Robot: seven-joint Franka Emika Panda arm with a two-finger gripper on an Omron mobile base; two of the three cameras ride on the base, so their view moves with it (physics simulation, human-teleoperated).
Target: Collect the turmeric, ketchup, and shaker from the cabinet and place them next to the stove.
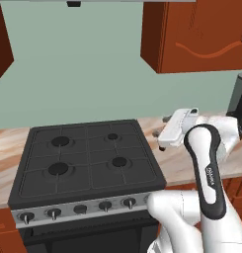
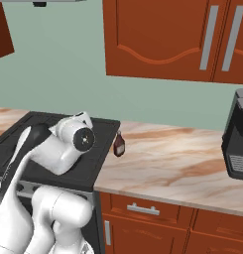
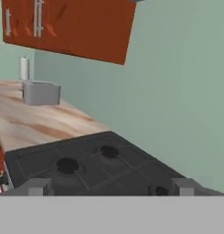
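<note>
The hand (image 3: pixel 111 186), fingers spread wide apart and gripping nothing, is hovering beside the black four-burner gas stove (image 1: pixel 88 158). The dark red-brown ketchup bottle (image 2: pixel 119 144) with a narrow neck is standing upright on the marbled beige counter (image 2: pixel 167 163), close beside the hand, by the stove's edge.

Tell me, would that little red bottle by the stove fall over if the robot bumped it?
Probably. The ketchup stands upright on the counter right beside the stove, on a small base with a narrow neck, so a sideways nudge could tip it. Its rounded body might then roll.
</note>
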